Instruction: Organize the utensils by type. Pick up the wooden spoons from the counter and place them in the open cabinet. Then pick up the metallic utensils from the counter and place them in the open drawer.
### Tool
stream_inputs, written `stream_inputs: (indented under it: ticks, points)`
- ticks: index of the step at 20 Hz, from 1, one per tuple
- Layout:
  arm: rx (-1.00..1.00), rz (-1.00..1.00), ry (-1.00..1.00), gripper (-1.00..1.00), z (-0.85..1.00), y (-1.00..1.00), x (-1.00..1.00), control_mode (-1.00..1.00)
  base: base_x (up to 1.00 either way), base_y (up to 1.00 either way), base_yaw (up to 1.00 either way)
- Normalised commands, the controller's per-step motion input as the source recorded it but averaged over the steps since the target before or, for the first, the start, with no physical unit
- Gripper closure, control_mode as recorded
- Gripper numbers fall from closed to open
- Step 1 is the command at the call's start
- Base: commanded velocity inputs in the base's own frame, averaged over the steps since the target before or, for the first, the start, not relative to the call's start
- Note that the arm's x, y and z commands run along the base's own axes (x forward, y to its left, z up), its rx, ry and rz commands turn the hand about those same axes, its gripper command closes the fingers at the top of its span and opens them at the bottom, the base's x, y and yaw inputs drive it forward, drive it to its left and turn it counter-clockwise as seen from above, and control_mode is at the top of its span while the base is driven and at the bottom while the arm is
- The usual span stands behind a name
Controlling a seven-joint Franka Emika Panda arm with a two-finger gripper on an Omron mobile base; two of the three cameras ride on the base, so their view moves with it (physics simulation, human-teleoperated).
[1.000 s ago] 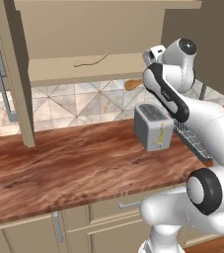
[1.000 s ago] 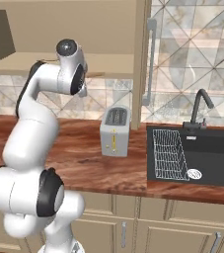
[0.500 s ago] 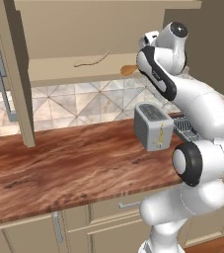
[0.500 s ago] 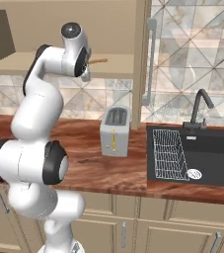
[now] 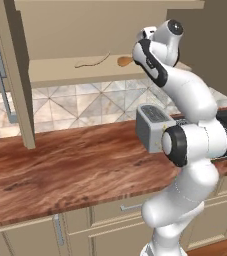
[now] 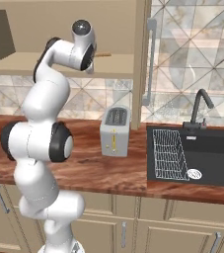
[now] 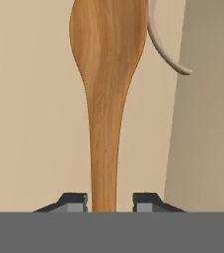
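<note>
Wooden spoon (image 7: 106,94) riding in gripper (image 7: 110,201), jaws partly closed, pinching handle end. Bowl is pointing into open cabinet, hovering just above cabinet shelf (image 5: 60,70), beside thin curved twig-like item (image 5: 92,61) lying on same shelf. Judgement: spoon is looking light, rigid, smooth-grained, possibly slippery; end grip is leaving long lever, so mid-handle hold would be steadier. Toaster (image 5: 153,127) is sitting on counter (image 5: 70,170) below shelf.

place: kitchen | showing: glossy reddish-brown wooden counter (image 6: 133,170), silver toaster (image 6: 115,131), black sink (image 6: 209,154), patterned tiles lining wall (image 6: 182,59)
</note>
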Motion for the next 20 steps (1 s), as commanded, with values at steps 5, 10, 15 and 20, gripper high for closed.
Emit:
stream_inputs:
  ticks: [5, 10, 15, 20]
  points:
    - [0.05, 0.00, -0.20, 1.00, 0.01, 0.01, 0.62, -1.00, 0.00, 0.00, 0.00]
    - [0.00, 0.00, -0.09, 1.00, -0.03, 0.00, 0.51, -1.00, 0.00, 0.00, 0.00]
    - [0.00, 0.00, 0.00, 1.00, -0.12, 0.01, 0.52, -1.00, 0.00, 0.00, 0.00]
    - [0.00, 0.00, 0.00, 1.00, -0.15, 0.06, 0.49, -1.00, 0.00, 0.00, 0.00]
